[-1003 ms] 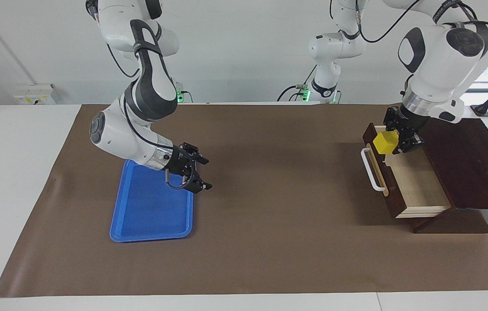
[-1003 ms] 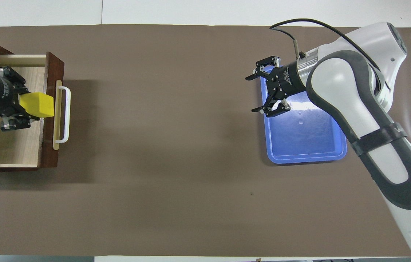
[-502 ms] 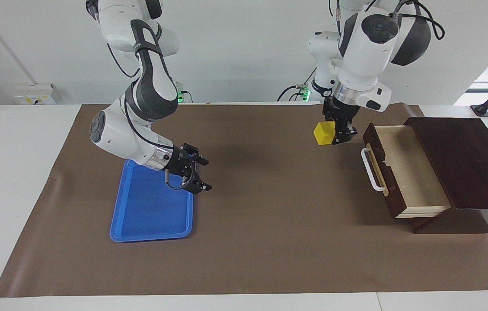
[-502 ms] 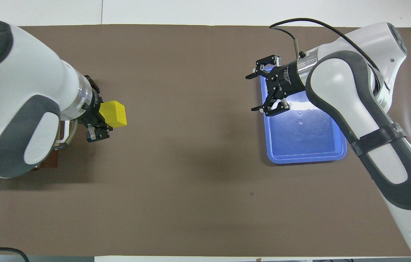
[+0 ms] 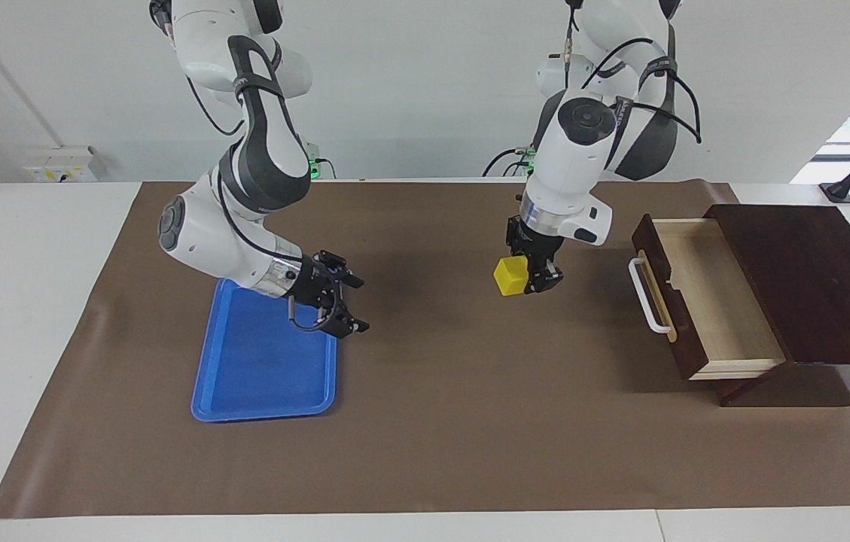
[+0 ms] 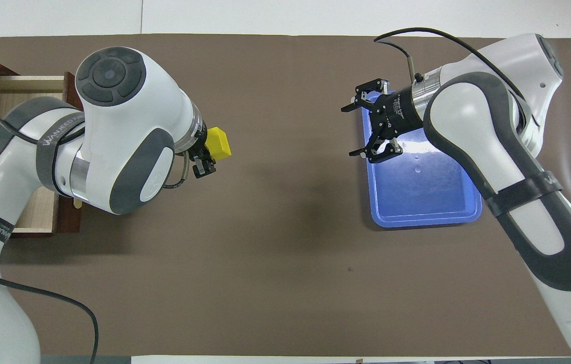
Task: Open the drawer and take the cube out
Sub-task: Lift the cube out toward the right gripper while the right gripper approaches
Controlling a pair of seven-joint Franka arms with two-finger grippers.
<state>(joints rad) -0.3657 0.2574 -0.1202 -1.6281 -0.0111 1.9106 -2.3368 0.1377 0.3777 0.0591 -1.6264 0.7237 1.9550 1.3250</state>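
Note:
My left gripper [image 5: 528, 280] is shut on the yellow cube [image 5: 509, 276] and holds it over the brown mat, in front of the open drawer [image 5: 703, 301] and toward the table's middle. The cube also shows in the overhead view [image 6: 218, 143], sticking out past the left gripper [image 6: 207, 156]. The drawer is pulled out of its dark wooden box [image 5: 808, 278], and its pale inside is bare. Its white handle [image 5: 647, 297] faces the table's middle. My right gripper [image 5: 345, 305] is open and empty, and it waits over the blue tray's edge.
A flat blue tray [image 5: 259, 361] lies on the brown mat [image 5: 432, 421] toward the right arm's end of the table, with nothing in it. In the overhead view my left arm covers much of the drawer [image 6: 27, 91].
My left gripper has lifted the cube out of the drawer and carried it over the handle toward the table's middle, then lower toward the mat. The right arm has not moved.

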